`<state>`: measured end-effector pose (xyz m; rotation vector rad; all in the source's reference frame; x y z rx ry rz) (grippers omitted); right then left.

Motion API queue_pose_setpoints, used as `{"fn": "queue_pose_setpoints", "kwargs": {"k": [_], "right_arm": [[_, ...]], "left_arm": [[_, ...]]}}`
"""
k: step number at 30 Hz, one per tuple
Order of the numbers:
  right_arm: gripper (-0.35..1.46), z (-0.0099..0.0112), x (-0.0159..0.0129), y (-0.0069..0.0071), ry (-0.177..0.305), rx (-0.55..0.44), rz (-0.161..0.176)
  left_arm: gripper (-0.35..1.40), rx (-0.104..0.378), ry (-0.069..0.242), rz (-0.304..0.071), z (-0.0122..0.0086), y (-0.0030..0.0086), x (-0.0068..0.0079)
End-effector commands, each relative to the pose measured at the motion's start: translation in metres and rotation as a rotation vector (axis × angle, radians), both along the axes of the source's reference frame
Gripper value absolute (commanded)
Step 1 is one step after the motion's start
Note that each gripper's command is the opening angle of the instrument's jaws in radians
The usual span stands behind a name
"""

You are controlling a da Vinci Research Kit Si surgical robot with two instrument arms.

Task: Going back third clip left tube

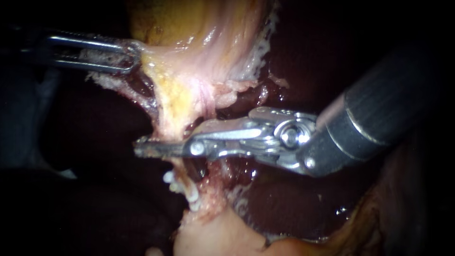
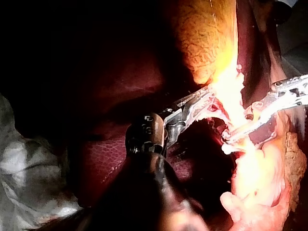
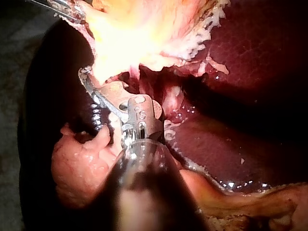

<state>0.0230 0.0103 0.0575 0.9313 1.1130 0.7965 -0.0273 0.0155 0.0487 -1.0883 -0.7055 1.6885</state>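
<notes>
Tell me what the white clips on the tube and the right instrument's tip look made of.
Clips: probably plastic, opaque white with a dull sheen. Right instrument tip: metal, polished silver with bright glints and visible rivets.

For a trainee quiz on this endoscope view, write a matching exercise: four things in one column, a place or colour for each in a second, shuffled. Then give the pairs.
Column one:
1. left instrument
2. right instrument
3. clips
4. liver

Column two:
A. dark red, glistening, behind everything else
B. white, stacked on the tube
C. at the edge of the yellowish gallbladder
D. lying across the tube, just above the clips

Pairs: 1-C, 2-D, 3-B, 4-A
</notes>
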Motion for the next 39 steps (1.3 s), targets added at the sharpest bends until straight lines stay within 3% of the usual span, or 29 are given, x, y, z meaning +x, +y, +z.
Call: {"fn": "queue_pose_setpoints", "kwargs": {"k": [1, 6, 9, 11, 13, 16, 21, 26, 33, 39], "right_arm": [[-0.35, 0.0000, 0.0000, 0.0000, -0.002, -0.001, 0.002], [-0.32, 0.0001, 0.0000, 0.0000, 0.012, 0.005, -0.012], [0.15, 0.0002, 0.0004, 0.0001, 0.062, -0.012, 0.011], [0.34, 0.0004, 0.0010, 0.0002, 0.082, -0.051, 0.018], [0.42, 0.0007, 0.0014, 0.0003, 0.090, -0.075, 0.020], [0.44, 0.0014, 0.0015, 0.0001, 0.096, -0.119, 0.013], [0.48, 0.0030, 0.0011, 0.0006, 0.073, -0.210, 0.042], [0.50, 0.0036, -0.0006, 0.0009, 0.053, -0.324, 0.021], [0.50, 0.0032, -0.0046, 0.0001, 0.064, -0.540, -0.008], [0.50, 0.0026, -0.0090, -0.0006, 0.092, -0.612, -0.040]], "left_arm": [[-0.35, 0.000, 0.000, 0.000, 0.0000, 0.0000, 0.0000], [-0.35, 0.000, 0.000, 0.000, 0.0000, 0.0000, 0.0000], [-0.35, 0.000, 0.000, 0.000, 0.0000, 0.0000, 0.0000], [-0.35, 0.000, 0.000, 0.000, 0.0000, 0.0000, 0.0000], [-0.35, 0.000, 0.000, 0.000, 0.0000, 0.0000, 0.0000], [-0.35, 0.000, 0.000, 0.000, -0.0001, 0.0000, 0.0000], [-0.35, 0.000, 0.000, 0.000, -0.0001, -0.0001, 0.0001], [-0.35, 0.000, 0.000, 0.001, -0.0001, -0.0001, 0.0002], [-0.35, 0.000, -0.001, 0.002, -0.0001, -0.0001, 0.0004], [-0.35, 0.000, -0.001, 0.002, -0.0002, -0.0002, 0.0005]]}}
